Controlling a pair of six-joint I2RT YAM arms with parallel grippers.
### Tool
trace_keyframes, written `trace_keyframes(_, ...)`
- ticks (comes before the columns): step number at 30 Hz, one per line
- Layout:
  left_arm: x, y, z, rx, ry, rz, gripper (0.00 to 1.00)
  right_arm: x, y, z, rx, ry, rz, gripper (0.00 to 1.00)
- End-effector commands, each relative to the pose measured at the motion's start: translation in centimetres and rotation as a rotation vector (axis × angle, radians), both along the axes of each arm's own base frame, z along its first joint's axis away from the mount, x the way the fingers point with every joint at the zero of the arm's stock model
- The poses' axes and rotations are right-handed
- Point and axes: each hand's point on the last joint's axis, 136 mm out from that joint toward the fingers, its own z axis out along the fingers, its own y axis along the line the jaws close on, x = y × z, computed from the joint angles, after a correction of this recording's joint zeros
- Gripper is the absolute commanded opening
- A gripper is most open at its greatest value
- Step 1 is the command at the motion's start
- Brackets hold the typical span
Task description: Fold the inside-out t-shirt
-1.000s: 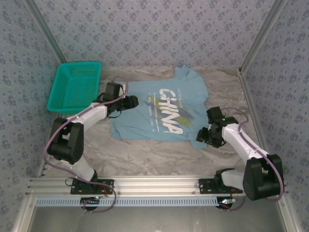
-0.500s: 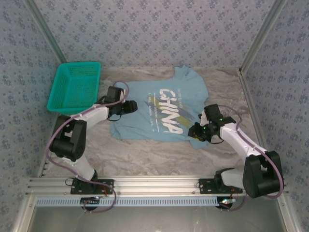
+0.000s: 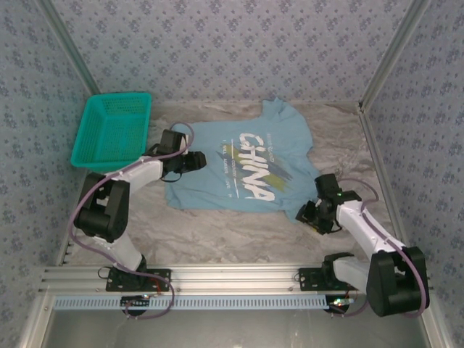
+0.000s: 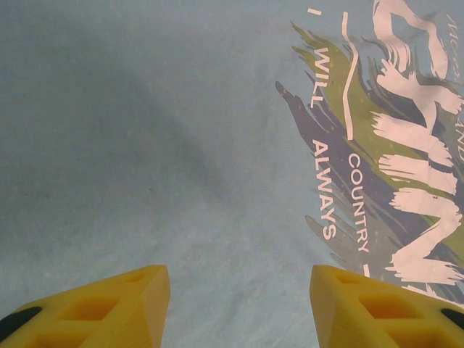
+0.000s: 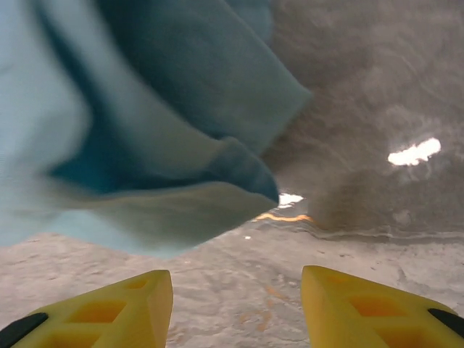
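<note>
Marbled table (image 3: pixel 217 232), sky-blue t-shirt (image 3: pixel 210 185) spread flat, teal basket (image 3: pixel 109 134)

Reaches far and rightward with the left arm, elbow bent at the left side, left gripper (image 3: pixel 194 161) pointing right, fingers (image 4: pixel 109 308) spread with nothing between. Folds the right arm low at the near right, right gripper (image 3: pixel 304 214) pointing left, fingers (image 5: pixel 362 308) likewise apart, empty.
</note>
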Motion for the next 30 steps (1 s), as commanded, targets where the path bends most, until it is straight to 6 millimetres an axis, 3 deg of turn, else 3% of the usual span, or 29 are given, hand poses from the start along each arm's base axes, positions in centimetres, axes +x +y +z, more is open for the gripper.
trace_keyframes(1, -0.1, 0.1, 1.7, 0.011, -0.038, -0.015, 0.54, 1.8, 0.0, -0.1, 0.015, -0.075, -0.041, 0.53)
trace_keyframes(11, -0.2, 0.1, 1.4, 0.013, -0.030, -0.018, 0.54, 5.2, -0.1, -0.3, 0.077, -0.224, -0.032, 0.52)
trace_keyframes(17, -0.2, 0.2, 1.5, 0.017, -0.029, -0.016, 0.54, 6.4, 0.6, 1.3, 0.107, -0.326, 0.039, 0.46)
trace_keyframes(26, -0.2, 0.2, 1.2, 0.023, -0.025, -0.017, 0.54, 6.6, 1.2, 2.5, 0.144, -0.418, 0.051, 0.32)
trace_keyframes(30, -0.2, 0.2, 1.1, 0.024, -0.023, -0.019, 0.54, 5.5, -0.5, 1.5, 0.048, -0.337, -0.007, 0.27)
